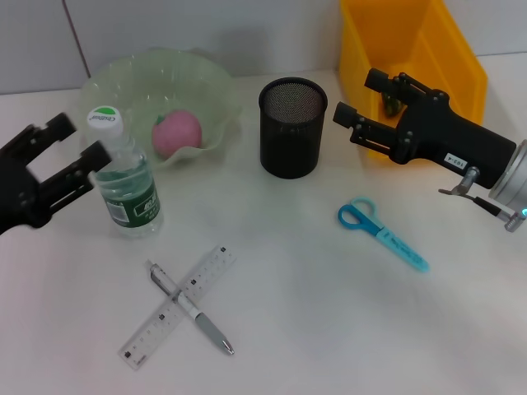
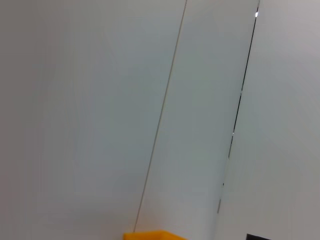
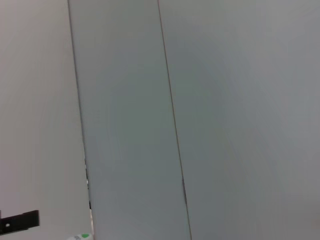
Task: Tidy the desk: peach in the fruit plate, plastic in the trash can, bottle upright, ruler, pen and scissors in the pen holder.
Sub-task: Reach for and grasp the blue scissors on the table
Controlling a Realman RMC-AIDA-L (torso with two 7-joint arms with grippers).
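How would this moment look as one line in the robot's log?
peach in plate | bottle upright | left pincer open beside bottle | pen holder empty

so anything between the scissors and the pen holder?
Nothing visible. The scissors lie flat on bare table, apart from the pen holder, with open surface between them. The right gripper hovers above that side; the holder's mouth looks unobstructed.

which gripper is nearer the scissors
Right. The right gripper hovers just behind the scissors, by the yellow bin; the left gripper is across the desk at the bottle.
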